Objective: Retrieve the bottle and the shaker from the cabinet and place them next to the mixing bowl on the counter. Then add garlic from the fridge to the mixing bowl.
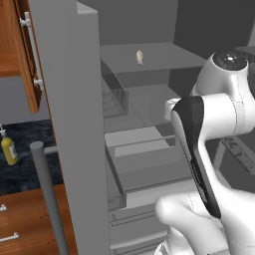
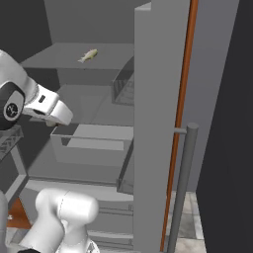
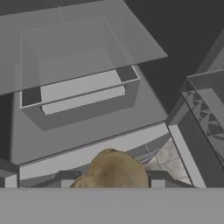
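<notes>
My gripper point(image 3: 111, 186) is closed on a tan garlic point(image 3: 114, 170) bulb, over the open fridge's drawer point(image 3: 78, 94). 1 small pale item point(image 1: 140, 57) lies on the upper shelf point(image 1: 149, 60).

White rounded arm point(image 1: 219, 114) links, black elbow panel, dark round joint cap

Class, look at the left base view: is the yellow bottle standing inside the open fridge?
No. The yellow bottle stands on the dark counter, left of the open fridge door.
</notes>
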Motion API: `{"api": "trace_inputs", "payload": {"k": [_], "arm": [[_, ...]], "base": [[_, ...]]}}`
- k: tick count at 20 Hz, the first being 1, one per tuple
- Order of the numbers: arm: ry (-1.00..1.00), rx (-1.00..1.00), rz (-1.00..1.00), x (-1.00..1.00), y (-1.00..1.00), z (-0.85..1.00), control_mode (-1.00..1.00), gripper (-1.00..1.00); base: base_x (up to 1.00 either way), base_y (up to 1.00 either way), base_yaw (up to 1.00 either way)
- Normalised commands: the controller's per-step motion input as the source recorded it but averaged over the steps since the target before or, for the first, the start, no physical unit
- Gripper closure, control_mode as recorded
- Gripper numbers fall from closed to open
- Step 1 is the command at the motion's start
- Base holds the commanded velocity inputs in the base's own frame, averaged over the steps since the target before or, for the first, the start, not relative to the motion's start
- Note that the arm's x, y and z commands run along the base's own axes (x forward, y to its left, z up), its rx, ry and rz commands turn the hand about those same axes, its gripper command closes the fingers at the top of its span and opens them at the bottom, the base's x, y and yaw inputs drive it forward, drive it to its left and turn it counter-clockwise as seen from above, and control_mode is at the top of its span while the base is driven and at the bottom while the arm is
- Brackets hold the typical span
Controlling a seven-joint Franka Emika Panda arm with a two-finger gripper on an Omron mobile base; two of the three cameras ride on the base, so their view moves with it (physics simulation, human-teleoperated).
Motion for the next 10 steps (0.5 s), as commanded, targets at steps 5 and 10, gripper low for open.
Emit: {"api": "trace_inputs", "payload": {"k": [5,10], "arm": [[0.0,0.0,0.0,-0.16,0.0,-0.24,-1.0,1.0],[0.0,0.0,0.0,-0.23,0.0,-0.02,-1.0,1.0]], "base": [[0.0,0.0,0.0],[0.0,0.0,0.0]]}}
